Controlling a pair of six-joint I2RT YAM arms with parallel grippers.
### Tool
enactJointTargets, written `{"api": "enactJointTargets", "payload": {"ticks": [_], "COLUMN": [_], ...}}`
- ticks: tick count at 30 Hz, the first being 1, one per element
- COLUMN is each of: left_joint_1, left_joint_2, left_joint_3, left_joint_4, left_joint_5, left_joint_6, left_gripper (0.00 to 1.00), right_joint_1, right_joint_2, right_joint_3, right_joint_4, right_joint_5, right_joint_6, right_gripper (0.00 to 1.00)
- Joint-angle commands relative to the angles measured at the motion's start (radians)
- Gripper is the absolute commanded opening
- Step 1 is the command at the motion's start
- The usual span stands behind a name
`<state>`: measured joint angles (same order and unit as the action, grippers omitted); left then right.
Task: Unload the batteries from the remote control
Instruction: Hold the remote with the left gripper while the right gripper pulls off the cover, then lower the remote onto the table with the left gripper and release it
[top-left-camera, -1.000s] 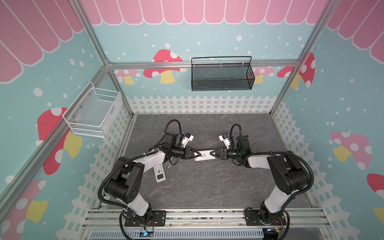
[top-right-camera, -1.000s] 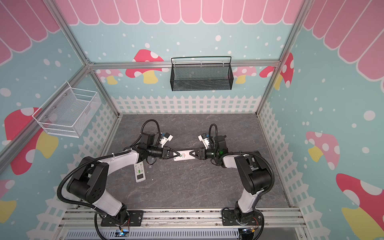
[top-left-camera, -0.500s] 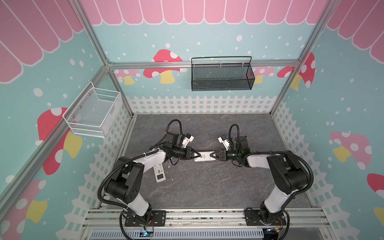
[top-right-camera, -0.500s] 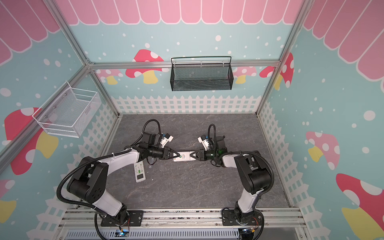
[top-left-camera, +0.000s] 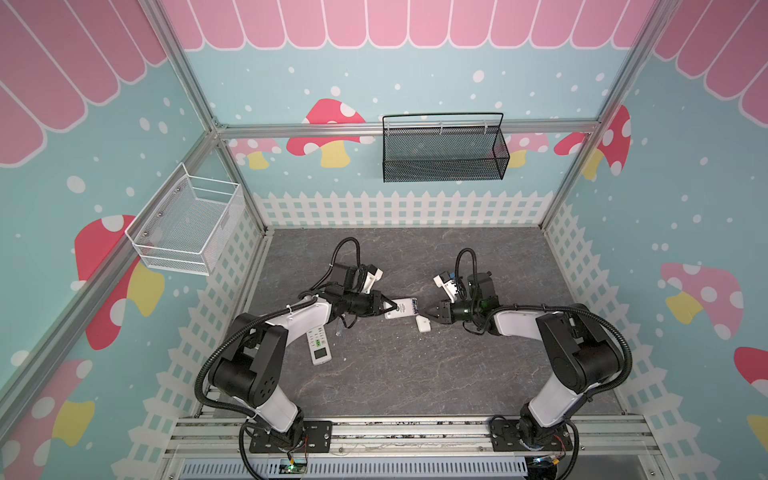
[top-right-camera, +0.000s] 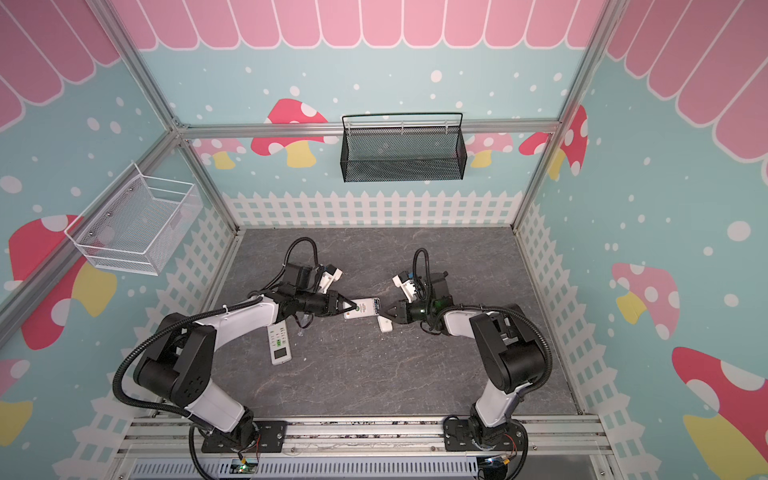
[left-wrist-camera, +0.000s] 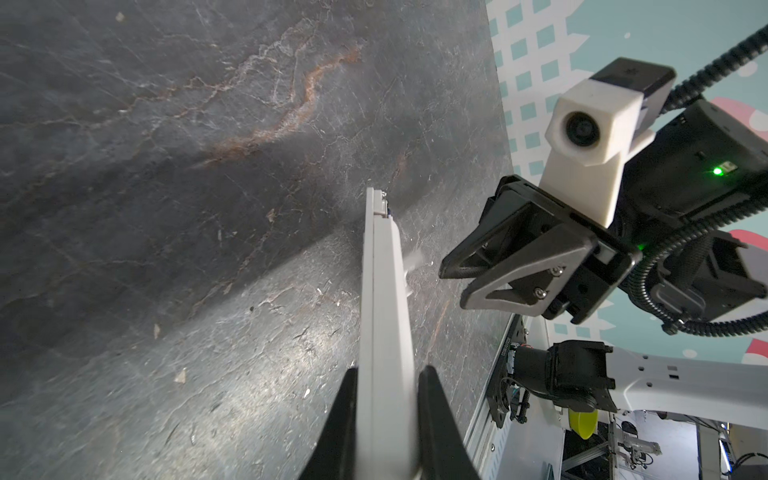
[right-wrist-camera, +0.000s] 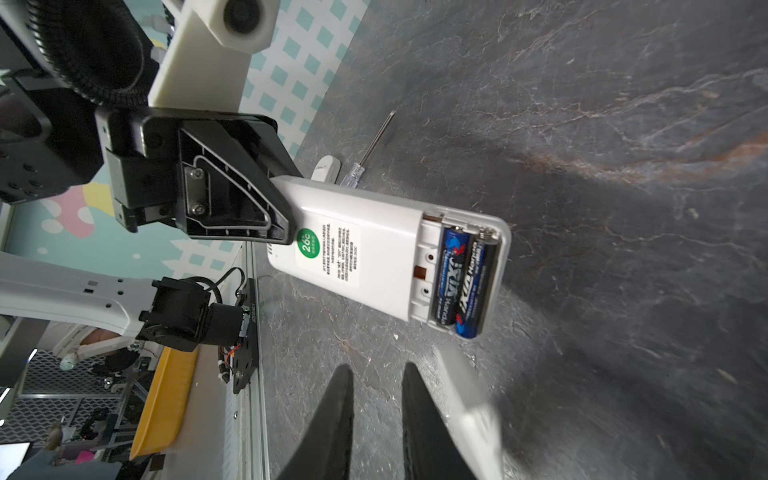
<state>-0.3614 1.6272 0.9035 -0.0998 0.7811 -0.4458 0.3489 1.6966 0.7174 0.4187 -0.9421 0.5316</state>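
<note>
Gray table (top-left-camera: 395, 374) now bears the cover (top-left-camera: 423, 323), off your remote (top-left-camera: 403, 309); batteries (right-wrist-camera: 463, 282) show. Your left gripper (top-left-camera: 392, 307) still clamps the remote; your right gripper (top-left-camera: 429, 312), drawn back, is nearly closed and empty.

A dark grey, stone-veined tabletop (top-left-camera: 415, 374) is seen in both top views, edged by walls printed with a white picket fence. Toward its left side a white remote (top-left-camera: 318, 345) with green buttons is laid face up, and a clear-handled screwdriver (right-wrist-camera: 352, 171) is set just beside it. A small white cover (top-left-camera: 423, 323) is seen near the middle.
</note>
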Motion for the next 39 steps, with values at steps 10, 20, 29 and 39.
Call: {"api": "enactJointTargets", "payload": {"ticks": [10,20,29,39], "left_joint_1": [-0.002,-0.002,0.002,0.035], "left_joint_2": [0.004,0.114,0.218,0.224], "left_joint_3": [0.024,0.053,0.114,0.133], "left_joint_4": [-0.030,0.038,-0.021,-0.126], "left_joint_5": [-0.069,0.011,0.002,-0.119], "left_joint_6": [0.011,-0.095,-0.113,-0.066], "left_gripper": [0.00,0.06,0.22,0.39], "right_joint_1": [0.004,0.073,0.162,0.170], "right_joint_2": [-0.080,-0.255,-0.221,-0.148], "right_joint_3": [0.028,0.008,0.025,0.055], "right_joint_4": [-0.199,-0.522,-0.582,-0.642], "right_joint_5": [0.180,0.587,0.648,0.627], "right_joint_6": [-0.069,-0.210,-0.570,-0.682], "right_gripper": [0.23,0.40,0.44,0.45]}}
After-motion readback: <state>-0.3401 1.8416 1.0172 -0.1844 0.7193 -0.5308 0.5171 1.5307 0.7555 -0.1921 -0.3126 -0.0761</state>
